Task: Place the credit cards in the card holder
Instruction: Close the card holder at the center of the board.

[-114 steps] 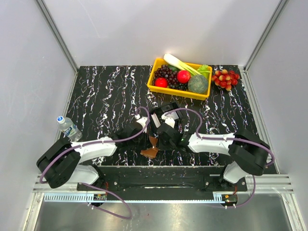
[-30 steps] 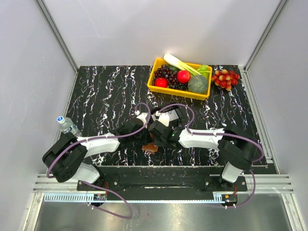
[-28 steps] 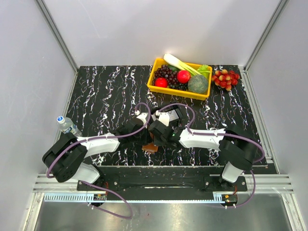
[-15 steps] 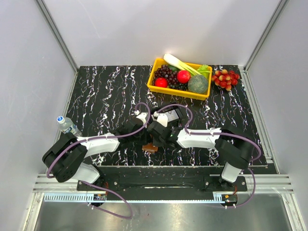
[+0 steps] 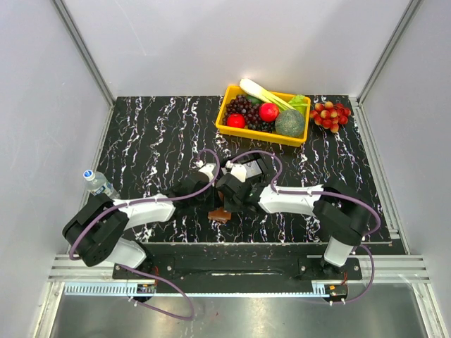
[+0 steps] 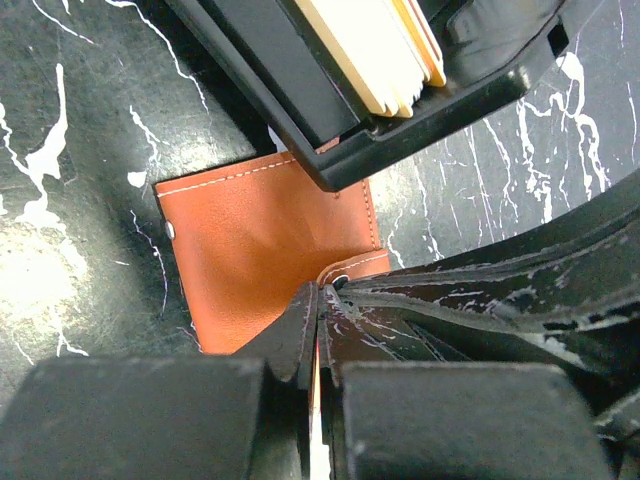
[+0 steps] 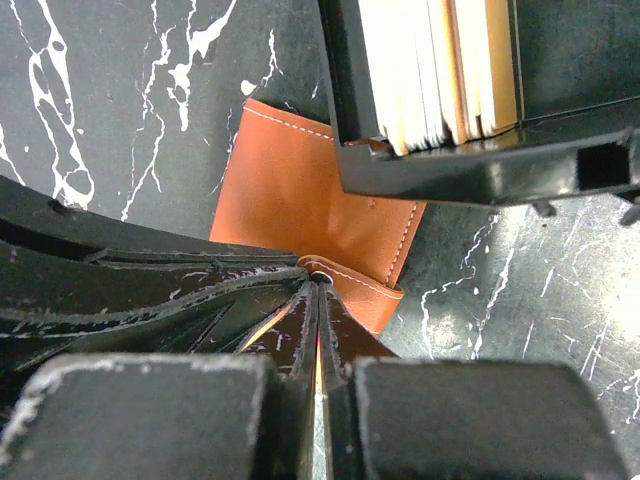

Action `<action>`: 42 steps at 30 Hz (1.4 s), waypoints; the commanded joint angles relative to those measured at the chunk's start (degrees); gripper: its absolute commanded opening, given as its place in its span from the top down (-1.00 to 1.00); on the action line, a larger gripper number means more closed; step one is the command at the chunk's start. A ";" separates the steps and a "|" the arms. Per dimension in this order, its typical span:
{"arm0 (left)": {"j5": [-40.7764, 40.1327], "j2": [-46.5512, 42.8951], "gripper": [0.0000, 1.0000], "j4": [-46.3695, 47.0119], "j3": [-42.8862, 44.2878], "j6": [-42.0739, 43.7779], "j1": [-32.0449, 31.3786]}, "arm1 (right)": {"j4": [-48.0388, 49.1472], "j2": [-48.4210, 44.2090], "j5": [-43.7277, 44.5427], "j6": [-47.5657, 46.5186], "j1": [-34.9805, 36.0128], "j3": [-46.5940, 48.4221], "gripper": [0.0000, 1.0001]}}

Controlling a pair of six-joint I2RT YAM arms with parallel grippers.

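Brown card holder (image 6: 255, 240), tab (image 6: 352, 268) toward left pincer (image 6: 320, 298)

A black marbled table (image 5: 155, 134) was seen, on which a yellow tray (image 5: 227, 105) of produce, red grapes (image 5: 330, 114), a black box (image 6: 270, 70) and the brown card holder (image 5: 220, 215) were laid.

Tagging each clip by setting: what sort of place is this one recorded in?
Likely a lab robot test cell: grey wall panels in aluminium framing, two arms bolted to a black marbled table, a yellow tray of produce.
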 commanded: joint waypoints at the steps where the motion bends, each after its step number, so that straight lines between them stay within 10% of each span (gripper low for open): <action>1: 0.33 2.04 1.00 -2.79 0.44 1.35 -0.13 | 1.25 1.27 -1.83 0.91 -3.27 -0.37 0.90; 33: 11.57 16.98 1.00 -3.75 4.30 0.73 8.13 | -13.60 11.37 -4.30 -4.80 -10.31 12.99 0.87; 42: 7.62 17.51 1.00 -7.96 7.20 3.02 11.12 | -7.20 0.23 -2.03 -6.56 -10.31 7.82 0.85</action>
